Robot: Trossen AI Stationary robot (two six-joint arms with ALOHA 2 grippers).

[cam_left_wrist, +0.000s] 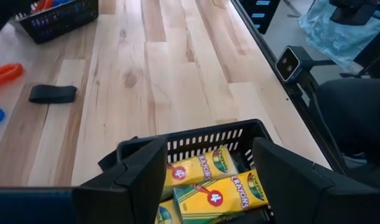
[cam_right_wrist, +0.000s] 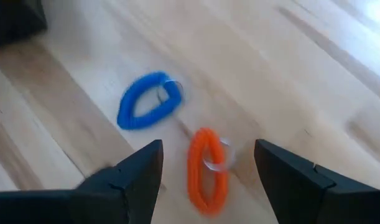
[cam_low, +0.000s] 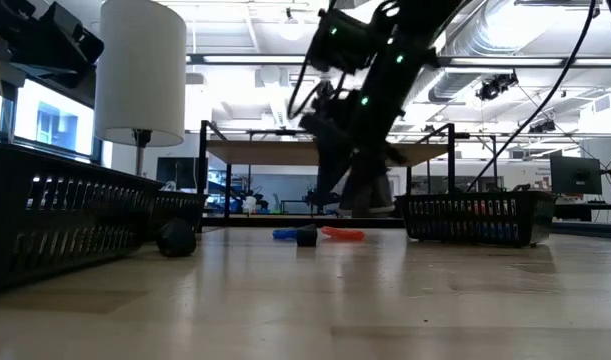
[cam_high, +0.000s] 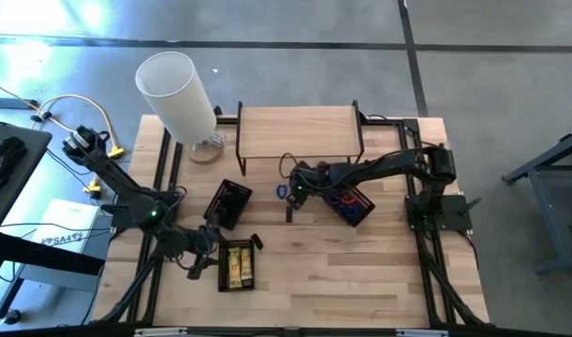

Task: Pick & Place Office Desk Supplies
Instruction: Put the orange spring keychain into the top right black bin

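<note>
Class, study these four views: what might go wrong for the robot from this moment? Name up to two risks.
The right hand hangs open over the orange band, with the blue band close beside it; closing might nudge or catch the blue one too. The orange band lies flat on the table, so the fingers may slide over it. The left hand is open above the crayon packets.

This is a robot lab or workshop inside a large industrial hall. The floor point(cam_high: 491, 56) is bare polished concrete, exposed ducts point(cam_low: 505, 30) and strip lights point(cam_low: 245, 58) run under an open ceiling, and desks with monitors point(cam_low: 575, 175) stand beyond the wooden workbench point(cam_high: 360, 271) on its black metal frame.
</note>
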